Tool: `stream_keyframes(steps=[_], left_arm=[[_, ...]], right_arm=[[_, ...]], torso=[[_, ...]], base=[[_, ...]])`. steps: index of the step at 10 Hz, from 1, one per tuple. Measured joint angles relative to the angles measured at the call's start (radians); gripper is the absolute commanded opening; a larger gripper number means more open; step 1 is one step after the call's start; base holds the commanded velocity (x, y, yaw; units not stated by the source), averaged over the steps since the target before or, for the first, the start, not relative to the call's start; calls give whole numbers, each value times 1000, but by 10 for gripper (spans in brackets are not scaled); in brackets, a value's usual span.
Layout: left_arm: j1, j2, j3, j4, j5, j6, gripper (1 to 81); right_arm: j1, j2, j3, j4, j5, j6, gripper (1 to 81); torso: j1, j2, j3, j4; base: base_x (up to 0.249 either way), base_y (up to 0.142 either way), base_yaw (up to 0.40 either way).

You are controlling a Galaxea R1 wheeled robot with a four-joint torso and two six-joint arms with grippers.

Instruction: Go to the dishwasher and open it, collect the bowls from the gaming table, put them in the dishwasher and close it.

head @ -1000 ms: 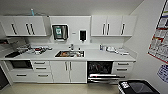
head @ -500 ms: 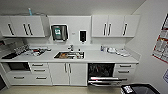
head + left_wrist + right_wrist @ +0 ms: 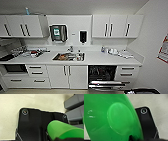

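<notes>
Green bowl (image 3: 109, 119) fills right wrist view; dishwasher (image 3: 102, 76) door open.

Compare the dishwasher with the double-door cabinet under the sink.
The dishwasher stands open, its door folded down; the cabinet under the sink is shut. The dishwasher shows a dark interior with racks; the cabinet shows white fronts with upright bar handles. Both sit under the same white counter.
</notes>
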Motion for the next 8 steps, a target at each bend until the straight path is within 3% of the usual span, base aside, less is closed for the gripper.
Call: stream_keyframes(steps=[8], left_arm=[[3,0,0,0,-2,0,10]], right_arm=[[0,0,0,1,1,1,10]], torso=[[-1,0,0,0]], base=[[169,0,0]])
